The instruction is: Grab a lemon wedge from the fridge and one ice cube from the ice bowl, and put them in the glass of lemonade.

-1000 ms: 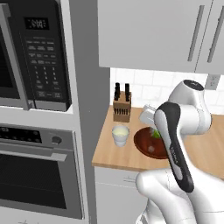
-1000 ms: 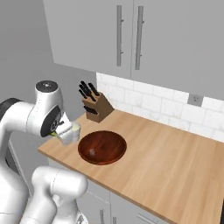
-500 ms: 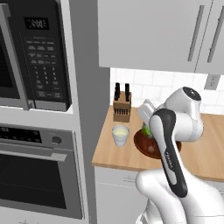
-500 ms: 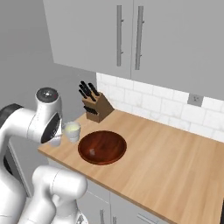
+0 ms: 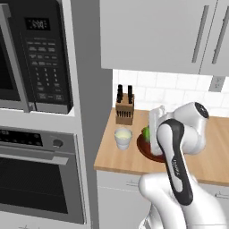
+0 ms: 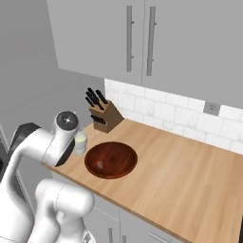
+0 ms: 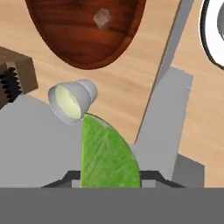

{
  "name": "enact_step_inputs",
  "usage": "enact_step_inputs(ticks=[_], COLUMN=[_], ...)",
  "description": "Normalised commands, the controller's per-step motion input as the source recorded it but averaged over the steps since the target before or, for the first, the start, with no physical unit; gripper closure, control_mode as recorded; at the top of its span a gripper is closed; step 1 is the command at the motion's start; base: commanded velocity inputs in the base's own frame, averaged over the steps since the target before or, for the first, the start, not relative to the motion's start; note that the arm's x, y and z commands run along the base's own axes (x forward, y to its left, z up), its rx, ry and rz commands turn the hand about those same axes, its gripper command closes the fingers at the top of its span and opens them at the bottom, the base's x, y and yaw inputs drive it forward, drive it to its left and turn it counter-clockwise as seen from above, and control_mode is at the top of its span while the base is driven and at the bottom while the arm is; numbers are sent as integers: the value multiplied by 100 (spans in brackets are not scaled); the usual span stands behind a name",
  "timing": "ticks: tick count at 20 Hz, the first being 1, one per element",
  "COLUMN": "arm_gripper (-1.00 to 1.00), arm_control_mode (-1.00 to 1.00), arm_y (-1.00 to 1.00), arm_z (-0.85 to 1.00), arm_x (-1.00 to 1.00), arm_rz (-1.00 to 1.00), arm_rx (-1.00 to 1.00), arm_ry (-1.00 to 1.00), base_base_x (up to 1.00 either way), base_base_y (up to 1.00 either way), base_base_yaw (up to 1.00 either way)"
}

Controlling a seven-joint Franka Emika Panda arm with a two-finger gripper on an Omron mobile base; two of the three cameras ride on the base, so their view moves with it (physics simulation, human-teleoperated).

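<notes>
My gripper (image 7: 109,177) is shut on the lemon wedge (image 7: 107,153), a green slice that rises between the dark fingertips. Just beyond the wedge's tip the glass of lemonade (image 7: 70,100) stands on the counter. Farther on lies the brown ice bowl (image 7: 70,35) with one pale ice cube (image 7: 102,18) in it. From the left base the wedge (image 5: 146,133) hangs over the bowl's (image 5: 144,149) far left rim, right of the glass (image 5: 123,137). My arm half hides the glass (image 6: 80,142) from the right base; the bowl (image 6: 126,149) and ice cube (image 6: 99,165) show there. The fridge is out of view.
A wooden knife block (image 5: 125,109) with black handles stands behind the glass by the tiled wall. A grey panel with a microwave (image 5: 42,58) and oven (image 5: 40,179) bounds the counter's left end. Wall cabinets (image 6: 137,42) hang above. The wooden counter (image 6: 190,175) runs on to the right.
The arm has folded lower and swung left, carrying the wedge from above the bowl's middle to its left rim, closer to the glass. Glass, bowl and ice cube have stayed put.
</notes>
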Motion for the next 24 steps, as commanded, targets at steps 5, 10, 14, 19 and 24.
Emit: enact_step_inputs(ticks=[5, 10, 14, 19, 24], arm_gripper=[100, 100, 100, 100, 100], arm_control_mode=[-100, -100, -100, -100, -100], arm_y=[17, 25, 13, -8, -4], arm_z=[-2, -13, -2, 0, 0], arm_x=[61, 59, 44, 43, 42], arm_rz=[-35, -39, -39, -16, 0], arm_rx=[45, 39, 34, 27, 21], arm_ry=[10, 11, 19, 26, 33], base_base_x=[0, 0, 0, 0, 0], base_base_y=[0, 0, 0, 0, 0], base_base_yaw=[0, 0, 0, 0, 0])
